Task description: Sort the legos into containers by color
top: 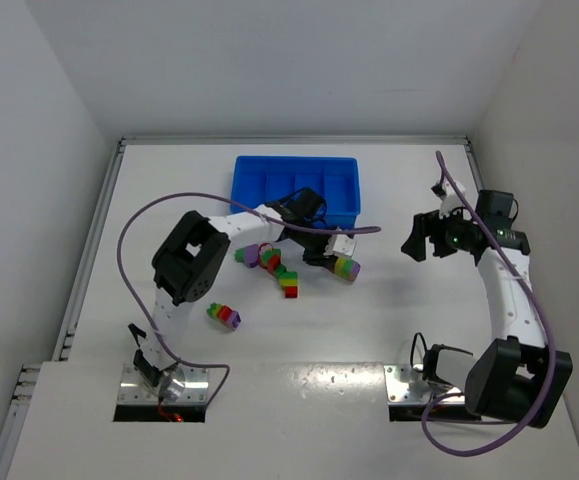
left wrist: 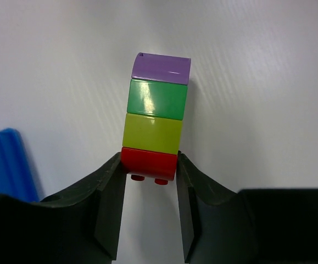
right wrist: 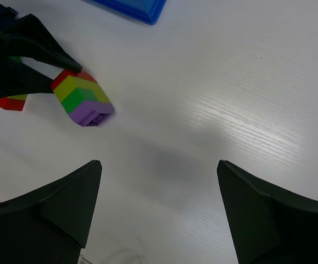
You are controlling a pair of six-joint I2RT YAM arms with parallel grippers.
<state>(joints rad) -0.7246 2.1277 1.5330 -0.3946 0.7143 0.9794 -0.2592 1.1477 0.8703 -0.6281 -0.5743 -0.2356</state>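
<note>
Your left claw (left wrist: 149,163) pinching the red end of a red-yellow-green-purple lego stack (left wrist: 156,110), your right claw (right wrist: 159,179) spread wide above the table (right wrist: 230,82)

Lego stack (left wrist: 157,104) in left claw (left wrist: 149,170)

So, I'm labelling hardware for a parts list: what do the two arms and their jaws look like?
The left arm and right arm have white links and chunky black joints. A purple cable loops along each from a silver base plate. The jaws are matte black wedges.
</note>
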